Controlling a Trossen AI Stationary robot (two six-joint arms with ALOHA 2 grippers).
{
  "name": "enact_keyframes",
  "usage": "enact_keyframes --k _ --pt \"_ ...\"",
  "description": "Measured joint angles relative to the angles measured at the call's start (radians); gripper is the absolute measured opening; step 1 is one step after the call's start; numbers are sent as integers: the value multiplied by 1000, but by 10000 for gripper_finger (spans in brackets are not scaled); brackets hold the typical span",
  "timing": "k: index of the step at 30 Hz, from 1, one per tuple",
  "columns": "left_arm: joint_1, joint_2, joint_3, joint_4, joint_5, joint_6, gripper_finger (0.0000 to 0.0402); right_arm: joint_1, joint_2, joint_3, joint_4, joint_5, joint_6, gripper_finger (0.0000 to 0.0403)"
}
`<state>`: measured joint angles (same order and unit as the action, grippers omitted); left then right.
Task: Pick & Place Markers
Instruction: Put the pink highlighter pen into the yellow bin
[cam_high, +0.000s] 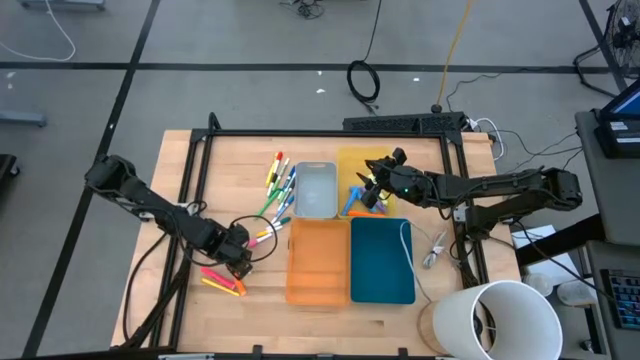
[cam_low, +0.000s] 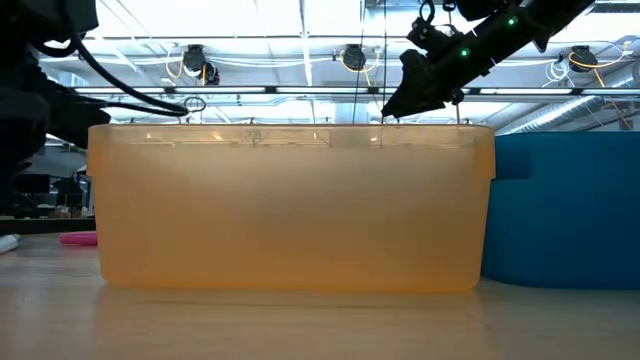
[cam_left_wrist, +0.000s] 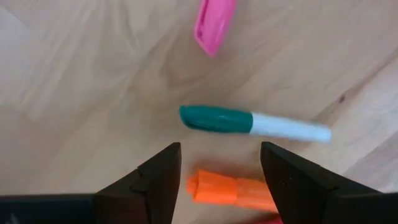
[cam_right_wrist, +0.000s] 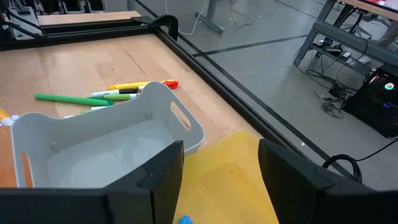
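The left wrist view showed what lay under the left gripper: its fingers stood apart over an orange marker on the wooden table, with a green-capped white marker just beyond and a pink marker farther off. The high view placed the right gripper, fingers apart and holding nothing, above the yellow tray, where blue and orange markers lay. The white tray held nothing visible; loose markers lay beside it. The orange tray filled the low view, its contents hidden.
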<state>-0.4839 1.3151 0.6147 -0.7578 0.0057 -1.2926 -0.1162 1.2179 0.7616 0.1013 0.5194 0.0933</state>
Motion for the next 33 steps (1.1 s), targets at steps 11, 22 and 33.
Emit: enact_keyframes --k 11,22,33 --pt "4 -1 0 0 43 343 223 0 0 0 0 0 0 192" --pt "67 -9 83 -61 531 458 223 0 0 0 0 0 -7 191" --pt "-178 4 157 -54 310 378 223 0 0 0 -1 0 -27 192"
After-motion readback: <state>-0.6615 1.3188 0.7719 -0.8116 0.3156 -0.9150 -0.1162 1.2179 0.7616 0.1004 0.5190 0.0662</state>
